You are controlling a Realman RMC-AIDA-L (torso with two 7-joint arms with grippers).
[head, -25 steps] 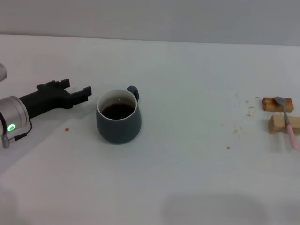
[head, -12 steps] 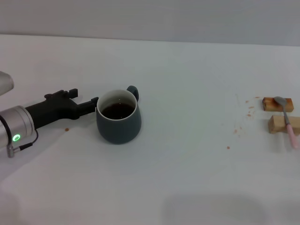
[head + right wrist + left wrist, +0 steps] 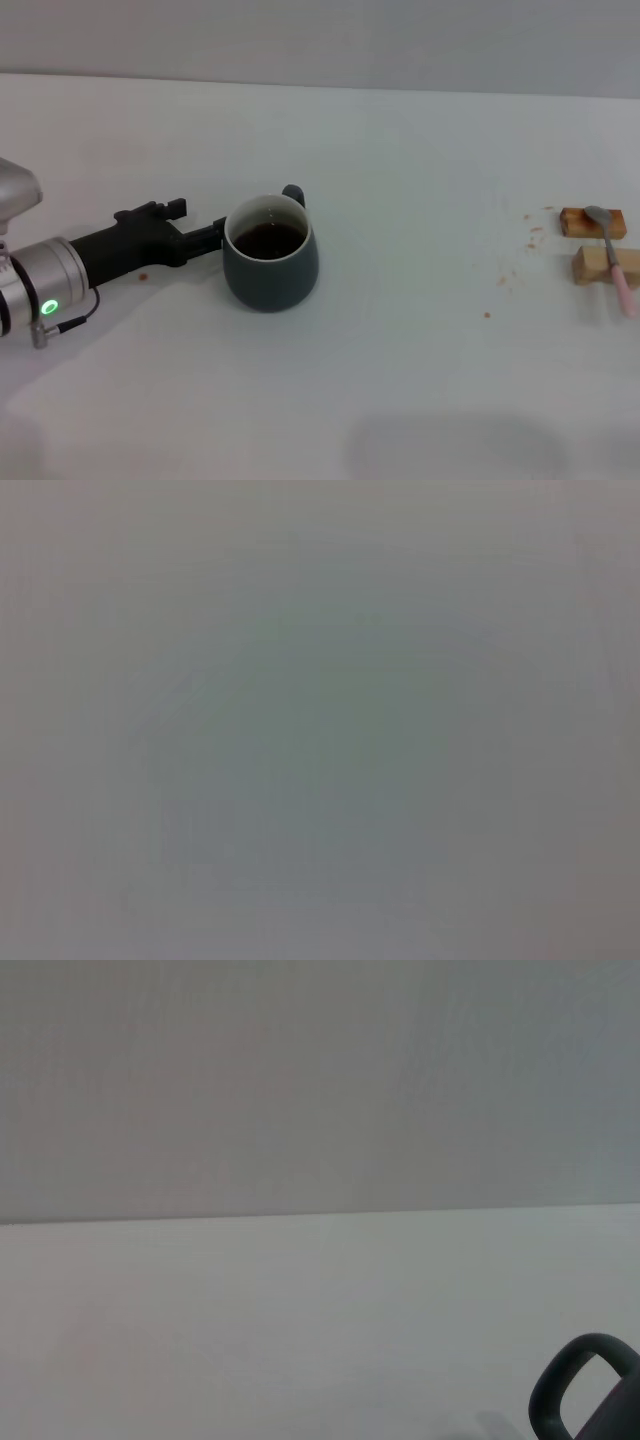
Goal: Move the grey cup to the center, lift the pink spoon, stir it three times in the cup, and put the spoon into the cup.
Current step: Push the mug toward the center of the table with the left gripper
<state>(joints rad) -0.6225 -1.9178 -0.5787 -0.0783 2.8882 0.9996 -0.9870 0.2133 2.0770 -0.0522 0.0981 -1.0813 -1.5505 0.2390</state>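
Observation:
The grey cup (image 3: 270,275) stands on the white table (image 3: 400,380), left of the middle, with dark liquid inside and its handle pointing away from me. My left gripper (image 3: 212,233) reaches in from the left, and its black tip touches the cup's left side near the rim. The left wrist view shows only the cup's handle (image 3: 575,1390) at the edge. The pink spoon (image 3: 612,255) lies far right, across two wooden blocks. The right gripper is out of view.
Two wooden blocks (image 3: 593,222) (image 3: 600,265) carry the spoon near the table's right edge. Small brown crumbs (image 3: 515,275) are scattered left of them, and one speck (image 3: 142,276) lies under the left arm.
The left gripper came in from the left, met the cup's side, and the cup has slid a short way to the right with it. The spoon has not moved.

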